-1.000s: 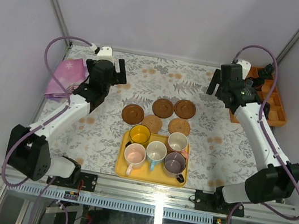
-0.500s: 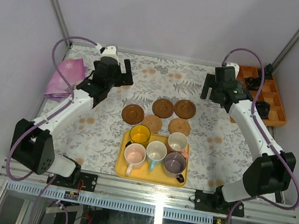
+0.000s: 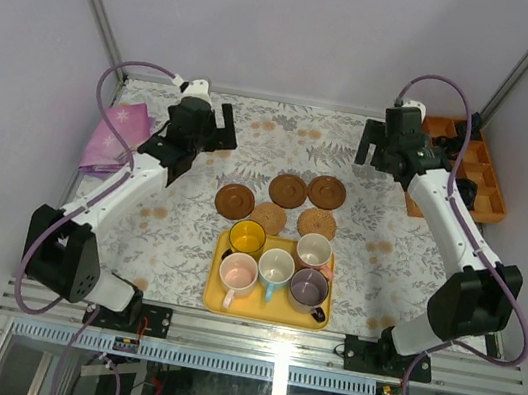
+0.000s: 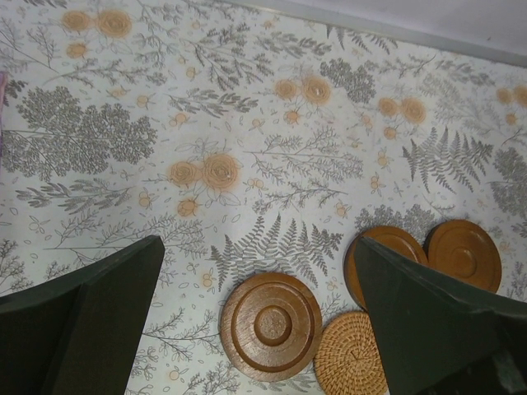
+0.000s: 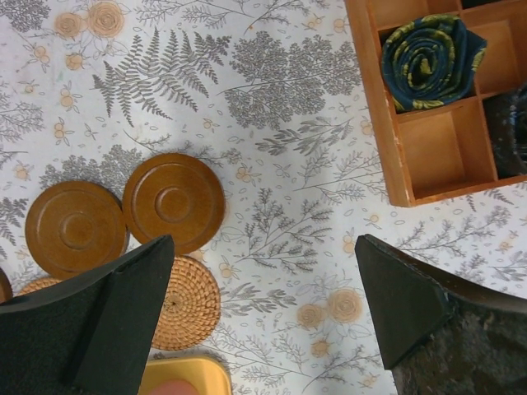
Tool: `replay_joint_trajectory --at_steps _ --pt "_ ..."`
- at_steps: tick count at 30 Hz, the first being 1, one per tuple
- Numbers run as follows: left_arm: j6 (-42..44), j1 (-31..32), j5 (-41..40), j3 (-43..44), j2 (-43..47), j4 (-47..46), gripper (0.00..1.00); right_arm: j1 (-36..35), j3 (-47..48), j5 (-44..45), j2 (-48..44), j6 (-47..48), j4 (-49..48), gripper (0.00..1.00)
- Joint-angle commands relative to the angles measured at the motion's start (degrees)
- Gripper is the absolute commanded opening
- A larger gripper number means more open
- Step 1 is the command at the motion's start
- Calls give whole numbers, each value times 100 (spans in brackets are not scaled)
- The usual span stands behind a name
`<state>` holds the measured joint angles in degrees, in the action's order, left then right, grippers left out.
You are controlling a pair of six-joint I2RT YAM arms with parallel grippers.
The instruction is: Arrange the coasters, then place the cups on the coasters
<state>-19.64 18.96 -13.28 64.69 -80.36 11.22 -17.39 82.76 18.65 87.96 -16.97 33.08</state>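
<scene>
Five cups [image 3: 276,265] overhead; rolled blue cloth [image 5: 424,56] at right wrist

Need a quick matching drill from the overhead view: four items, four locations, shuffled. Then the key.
Items
1. yellow cup
2. purple-grey cup
3. orange divided box
4. pink cloth

Locations
A. left edge of the table, far end
B. near-right corner of the tray
C. right edge of the table, far end
D. far-left corner of the tray

Pairs: 1-D, 2-B, 3-C, 4-A
</scene>
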Motion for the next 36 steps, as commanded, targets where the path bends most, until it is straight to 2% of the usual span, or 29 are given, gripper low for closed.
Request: replay_joint_trajectory --at_steps 1,4,6,7,8,9,10,11,12,13,18,21,27,36 --pt "-11 -27 247 -37 -249 -48 99 196 305 -712 360 -172 -34 93" --pt "-121 -17 504 -299 -368 -183 91 209 134 -1150 523 -1 -383 83" --pt "-210 -14 635 -432 -485 -197 82 198 185 -1336 685 35 -295 72" --pt "-252 -15 691 -472 -548 -206 75 206 219 -1416 781 52 -245 63" --pt "-295 -15 753 -508 -618 -219 65 199 224 -1502 904 80 -230 51" --pt "-325 -11 838 -536 -680 -248 48 199 224 -1590 979 109 -225 9" --pt "-351 -1 944 -562 -748 -286 25 200 203 -1645 1038 117 -224 1" --pt "-377 18 1056 -578 -819 -312 9 201 159 -1731 1075 123 -262 0" --pt "-385 48 1140 -575 -892 -309 1 201 123 -1823 1109 127 -294 0" --pt "-372 106 1234 -567 -989 -295 0 201 94 -1929 1156 125 -309 0" --pt "-199 561 1316 -480 -1315 -16 0 132 -240 -2883 1267 80 -620 0" --pt "-163 836 1373 -447 -1478 3 0 -52 -225 -3102 1425 187 -670 0" --pt "-431 1022 1470 -343 -1839 -35 0 -533 254 -2767 1984 496 -452 0" --pt "-495 1026 1055 -90 -2101 385 0 -551 844 -2217 2791 443 -343 0"
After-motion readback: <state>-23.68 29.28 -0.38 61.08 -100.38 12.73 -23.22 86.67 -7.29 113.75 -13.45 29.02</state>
